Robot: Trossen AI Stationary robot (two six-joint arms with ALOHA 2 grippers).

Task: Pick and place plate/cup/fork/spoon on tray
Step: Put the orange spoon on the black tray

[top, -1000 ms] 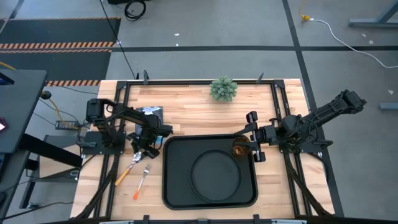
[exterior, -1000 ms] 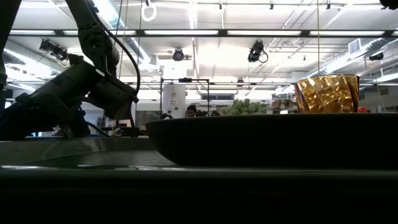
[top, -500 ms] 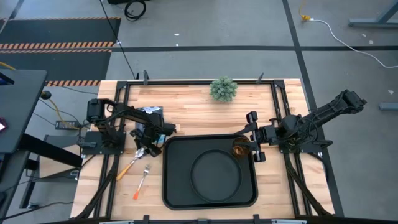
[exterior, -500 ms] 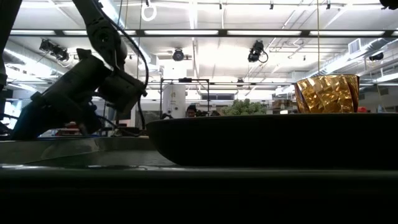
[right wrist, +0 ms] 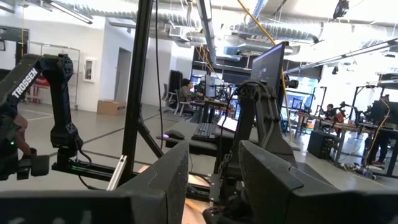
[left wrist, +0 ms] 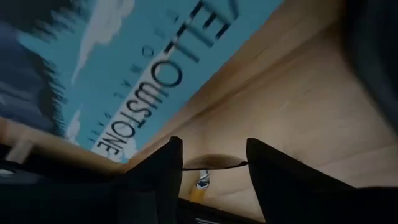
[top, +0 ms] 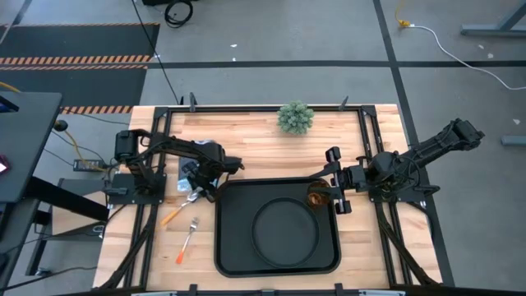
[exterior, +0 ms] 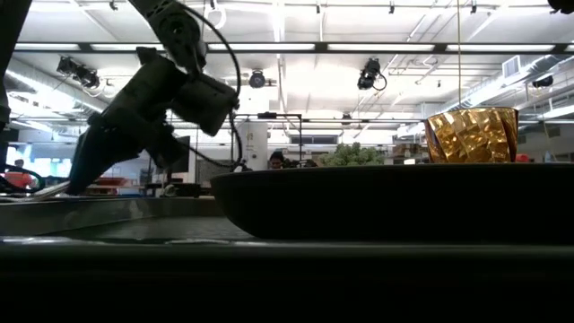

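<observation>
High view: spoon (top: 176,211) near L pincer (top: 192,195)

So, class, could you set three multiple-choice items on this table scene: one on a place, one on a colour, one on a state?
1. Where is the plate?
A. inside the tray
B. beside the plant
C. left of the tray

2. What colour is the cup?
A. blue
B. amber-orange
C. white

3. How is the fork?
A. standing in the cup
B. lying on the plate
C. lying flat on the table, left of the tray

Answers:
1 A, the round plate sits within the tray's rim.
2 B, it shows as translucent amber at the tray's corner.
3 C, it lies on bare wood near the spoon.
</observation>
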